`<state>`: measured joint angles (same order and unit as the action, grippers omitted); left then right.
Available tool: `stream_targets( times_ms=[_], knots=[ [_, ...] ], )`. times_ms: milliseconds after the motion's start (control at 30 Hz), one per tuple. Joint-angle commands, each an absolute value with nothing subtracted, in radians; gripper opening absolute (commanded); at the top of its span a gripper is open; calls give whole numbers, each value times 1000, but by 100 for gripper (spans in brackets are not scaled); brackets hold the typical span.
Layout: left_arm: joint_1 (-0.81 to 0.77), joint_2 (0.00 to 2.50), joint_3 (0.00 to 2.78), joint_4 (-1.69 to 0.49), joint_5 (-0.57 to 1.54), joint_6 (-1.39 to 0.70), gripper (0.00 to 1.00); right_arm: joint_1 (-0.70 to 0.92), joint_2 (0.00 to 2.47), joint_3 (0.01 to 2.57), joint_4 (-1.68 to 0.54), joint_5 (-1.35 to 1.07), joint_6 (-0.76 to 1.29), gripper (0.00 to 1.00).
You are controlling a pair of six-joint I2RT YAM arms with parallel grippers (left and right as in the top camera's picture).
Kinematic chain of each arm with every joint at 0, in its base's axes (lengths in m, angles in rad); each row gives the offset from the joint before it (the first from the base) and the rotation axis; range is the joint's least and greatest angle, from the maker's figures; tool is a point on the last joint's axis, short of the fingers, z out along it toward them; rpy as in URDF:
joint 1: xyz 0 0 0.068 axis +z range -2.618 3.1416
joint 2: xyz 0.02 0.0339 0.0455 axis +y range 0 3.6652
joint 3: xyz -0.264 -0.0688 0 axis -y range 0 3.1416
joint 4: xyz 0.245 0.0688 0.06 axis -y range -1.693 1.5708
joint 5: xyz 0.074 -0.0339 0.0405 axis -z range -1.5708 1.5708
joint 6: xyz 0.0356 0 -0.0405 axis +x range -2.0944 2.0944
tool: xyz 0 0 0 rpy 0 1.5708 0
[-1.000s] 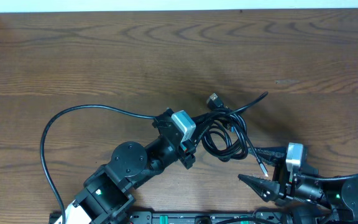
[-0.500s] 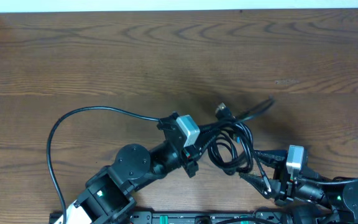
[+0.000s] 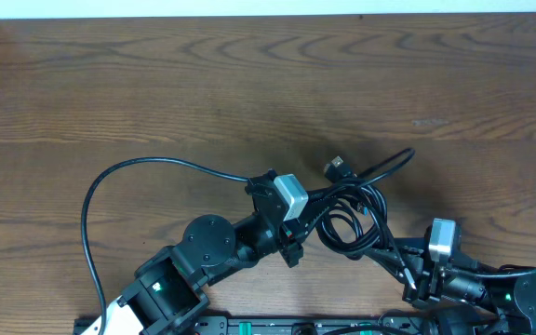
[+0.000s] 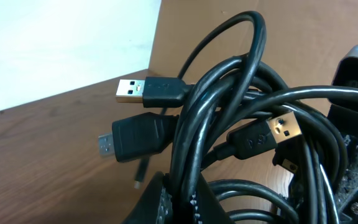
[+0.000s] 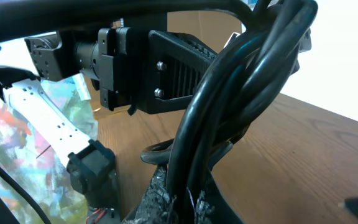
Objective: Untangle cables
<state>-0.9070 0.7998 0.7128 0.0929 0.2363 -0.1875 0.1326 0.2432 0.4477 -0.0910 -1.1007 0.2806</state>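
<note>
The cables (image 3: 352,209) form one knotted black bundle near the front edge of the wooden counter (image 3: 249,84), strung between the two arms. The loops overlap too much to count the cords, and the bundle hangs above the wood. The left gripper (image 4: 169,202) is clamped on the thick part of the bundle; its fingers are cut off at the bottom of the left wrist view and seen reaching past the wrist camera from overhead. The right gripper (image 5: 179,194) is closed on several strands that rise from between its blurred, cropped fingers. A silver USB plug (image 4: 143,90), a wider flat plug (image 4: 132,138) and a gold-faced plug (image 4: 267,135) stick out of the tangle; a smaller end below them is too blurred to identify. A thicker arm cable (image 3: 100,186) arcs over the counter at the left.
</note>
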Motion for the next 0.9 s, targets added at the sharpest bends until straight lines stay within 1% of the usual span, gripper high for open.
stream_targets(
  times_ms=[0, 233, 367, 567, 867],
  knots=[
    [-916, 794, 725, 97, 179, -205, 7, 133, 244, 464, -89, -1077, 276, 1],
    [-916, 794, 725, 26, -7, -366, 7, 133, 244, 464, -76, -1137, 271, 1],
    [-916, 794, 725, -22, -83, -445, 7, 133, 244, 464, -20, -1213, 271, 1],
    [-915, 794, 725, -28, -121, -494, 7, 133, 244, 464, 28, -1294, 262, 1],
    [-915, 794, 725, -30, -197, -496, 7, 133, 244, 464, 54, -1377, 245, 1]
  ],
)
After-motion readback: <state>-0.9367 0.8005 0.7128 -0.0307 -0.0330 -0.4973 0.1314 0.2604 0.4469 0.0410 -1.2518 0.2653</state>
